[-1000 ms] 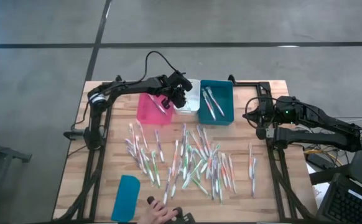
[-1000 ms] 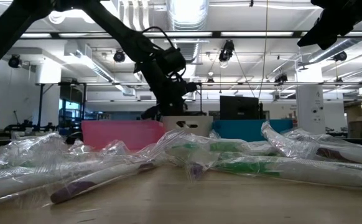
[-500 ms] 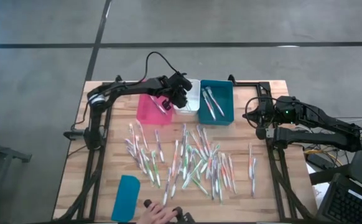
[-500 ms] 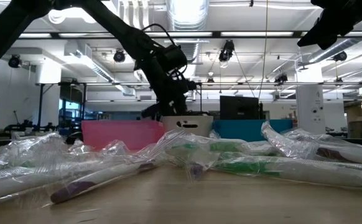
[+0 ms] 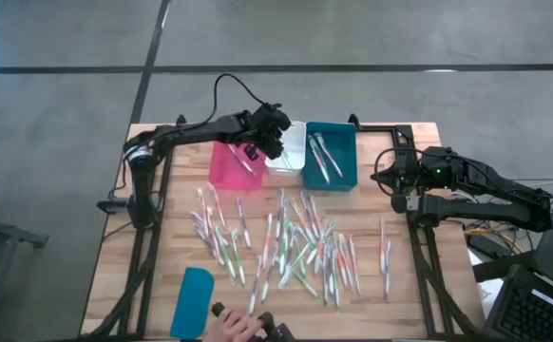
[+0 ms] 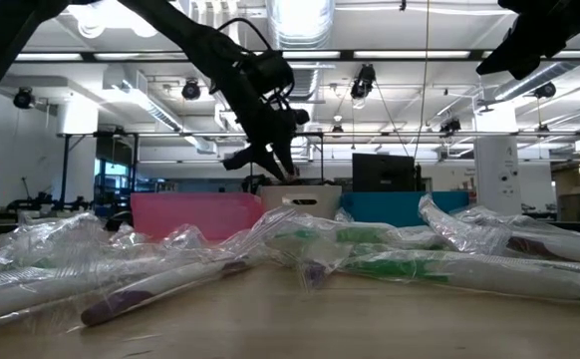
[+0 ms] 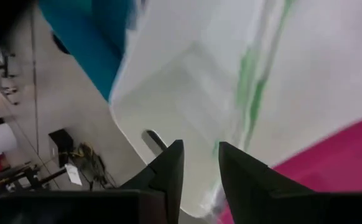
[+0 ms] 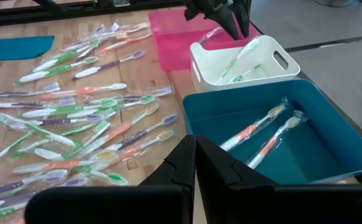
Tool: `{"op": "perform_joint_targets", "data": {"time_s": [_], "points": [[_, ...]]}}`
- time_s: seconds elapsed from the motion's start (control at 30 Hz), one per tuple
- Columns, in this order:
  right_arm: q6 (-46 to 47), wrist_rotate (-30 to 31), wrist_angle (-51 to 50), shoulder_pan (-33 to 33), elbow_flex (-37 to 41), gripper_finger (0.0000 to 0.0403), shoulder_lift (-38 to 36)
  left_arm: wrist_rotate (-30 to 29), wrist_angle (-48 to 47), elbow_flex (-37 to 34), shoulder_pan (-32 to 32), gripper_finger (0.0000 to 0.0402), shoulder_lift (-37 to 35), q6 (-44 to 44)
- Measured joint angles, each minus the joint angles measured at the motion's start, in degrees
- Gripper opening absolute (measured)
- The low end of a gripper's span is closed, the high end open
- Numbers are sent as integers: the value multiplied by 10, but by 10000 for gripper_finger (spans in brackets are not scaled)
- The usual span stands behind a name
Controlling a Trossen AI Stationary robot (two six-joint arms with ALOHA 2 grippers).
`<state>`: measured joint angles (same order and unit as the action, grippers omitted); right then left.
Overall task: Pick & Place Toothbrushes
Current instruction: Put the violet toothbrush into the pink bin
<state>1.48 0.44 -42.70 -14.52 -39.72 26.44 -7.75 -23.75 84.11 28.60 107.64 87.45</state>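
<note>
I have the left gripper (image 5: 260,150) over the seam between the pink bin (image 5: 227,167) and the white bin (image 5: 286,152), at approx. 12 o'clock on the tabletop (image 5: 153,275). In the left wrist view its fingers (image 7: 168,171) stand apart w/ nothing between them; a green-accented toothbrush (image 7: 250,93) lies in the white bin below.

The right gripper (image 5: 397,185) waits at approx. 3 o'clock, inside the tabletop's right edge; fingers clenched, nothing held.

Bin row, 12 o'clock, left to right: pink, white, teal bin (image 5: 330,155), all side by side. Teal bin holds two orange-accented brushes (image 8: 260,134). Pink bin holds at least one brush; count cannot be told.

The toothbrushes (image 5: 291,249), the main lot in clear wrappers, lie scattered across the tabletop centre, spreading from approx. 9 to 3 o'clock. A few lie apart toward 4 o'clock.

A flat teal lid (image 5: 192,302) lies at approx. 7 o'clock. A person's hand (image 5: 234,326) shows at 6 o'clock, at the tabletop's edge.
</note>
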Motion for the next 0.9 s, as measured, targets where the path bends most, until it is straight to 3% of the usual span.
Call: {"op": "perform_joint_targets", "data": {"time_s": [0.23, 0.47, 0.57, 0.73, 0.9], "points": [[0, 0, 0, 0, 0, 8, 0, -7, -8, 0, 0, 103, 23, 24], [0, 0, 0, 0, 0, 8, 0, -61, 20, 0, 0, 92, 57, 70], [0, 0, 0, 0, 0, 8, 0, -53, 59, 0, 1, 88, 62, 71], [0, 0, 0, 0, 0, 8, 0, 13, 57, 0, 1, 88, 67, 48], [0, 0, 0, 0, 0, 8, 0, -26, 35, 0, -6, 87, 46, 40]]}}
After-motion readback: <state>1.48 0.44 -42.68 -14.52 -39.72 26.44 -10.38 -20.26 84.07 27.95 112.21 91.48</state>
